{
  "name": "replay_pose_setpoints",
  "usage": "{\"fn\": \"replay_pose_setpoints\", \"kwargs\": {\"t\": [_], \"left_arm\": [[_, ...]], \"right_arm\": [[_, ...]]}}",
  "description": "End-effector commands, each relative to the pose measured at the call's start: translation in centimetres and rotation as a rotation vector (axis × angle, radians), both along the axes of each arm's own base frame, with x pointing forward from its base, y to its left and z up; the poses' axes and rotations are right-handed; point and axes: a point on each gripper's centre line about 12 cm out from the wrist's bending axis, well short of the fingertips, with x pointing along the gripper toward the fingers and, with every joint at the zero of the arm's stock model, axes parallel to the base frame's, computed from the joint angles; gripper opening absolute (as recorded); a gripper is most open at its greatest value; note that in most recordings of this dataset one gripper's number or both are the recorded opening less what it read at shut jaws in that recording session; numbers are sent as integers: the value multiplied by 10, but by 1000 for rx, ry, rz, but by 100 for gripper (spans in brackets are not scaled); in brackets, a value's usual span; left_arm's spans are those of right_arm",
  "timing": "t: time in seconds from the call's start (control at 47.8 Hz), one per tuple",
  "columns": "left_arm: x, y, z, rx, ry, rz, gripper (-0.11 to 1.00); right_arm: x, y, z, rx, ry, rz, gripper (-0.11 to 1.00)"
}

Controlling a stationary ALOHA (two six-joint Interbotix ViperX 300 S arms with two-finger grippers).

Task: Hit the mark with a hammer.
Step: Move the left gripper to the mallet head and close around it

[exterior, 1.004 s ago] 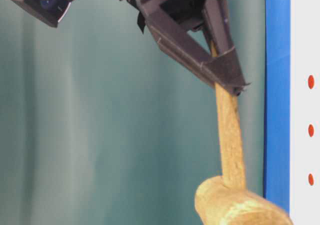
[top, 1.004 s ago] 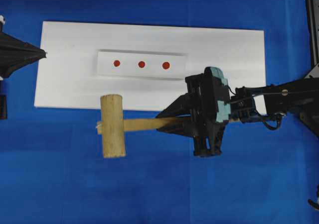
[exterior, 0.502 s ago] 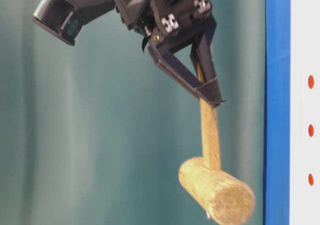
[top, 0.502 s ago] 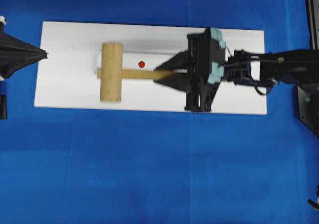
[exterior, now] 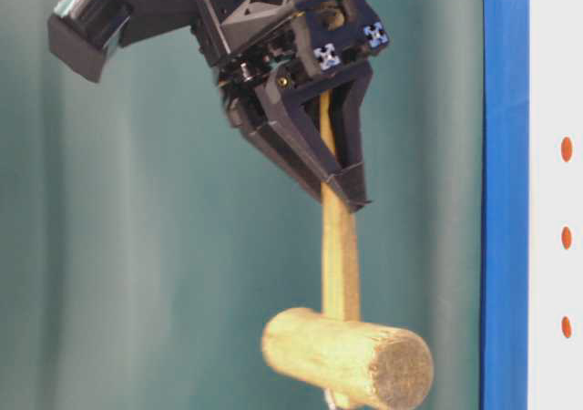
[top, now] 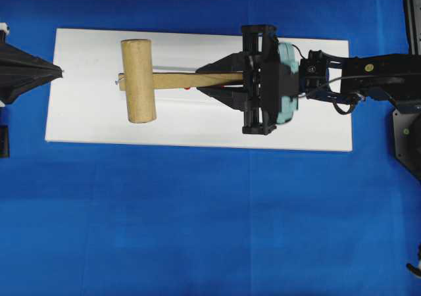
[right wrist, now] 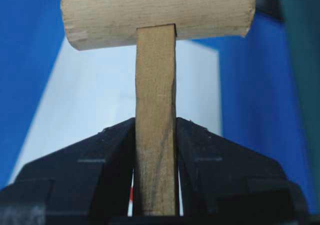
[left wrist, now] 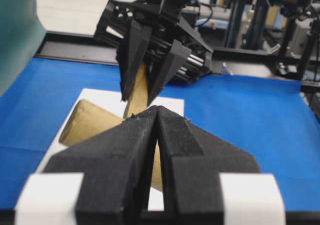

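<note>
My right gripper (top: 212, 80) is shut on the flat handle of the light-wood hammer (top: 138, 81) and holds it in the air above the white board (top: 85, 115), with the head at the left. The handle covers the row of red marks; only a sliver of red (top: 189, 87) shows under it. In the table-level view the hammer (exterior: 351, 355) hangs well off the board, and three red marks (exterior: 567, 238) show there. In the right wrist view the handle (right wrist: 156, 110) sits between the jaws. My left gripper (top: 58, 71) is shut and empty at the board's left end.
A blue cloth (top: 197, 230) covers the table around the board. A black frame (top: 411, 26) stands at the right edge. A teal curtain (exterior: 137, 246) hangs behind. In the left wrist view the hammer head (left wrist: 90, 127) is just beyond my shut left gripper (left wrist: 157, 107).
My right gripper carried the hammer from in front of the board to over the row of marks. It then lifted the hammer further off the board. The left arm has not moved.
</note>
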Motion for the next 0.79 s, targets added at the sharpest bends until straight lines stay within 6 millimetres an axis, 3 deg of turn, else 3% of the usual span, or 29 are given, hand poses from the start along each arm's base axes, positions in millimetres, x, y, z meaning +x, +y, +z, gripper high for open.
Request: {"fn": "replay_pose_setpoints", "kwargs": {"t": [0.0, 0.314, 0.774], "left_arm": [[2, 1, 3, -12, -7, 3, 0], [2, 1, 3, -61, -12, 2, 0], [1, 6, 4, -152, -21, 26, 0]], "right_arm": [[2, -1, 33, -97, -114, 10, 10], [3, 6, 46, -414, -181, 57, 10], [3, 6, 45, -431, -178, 51, 10]]}}
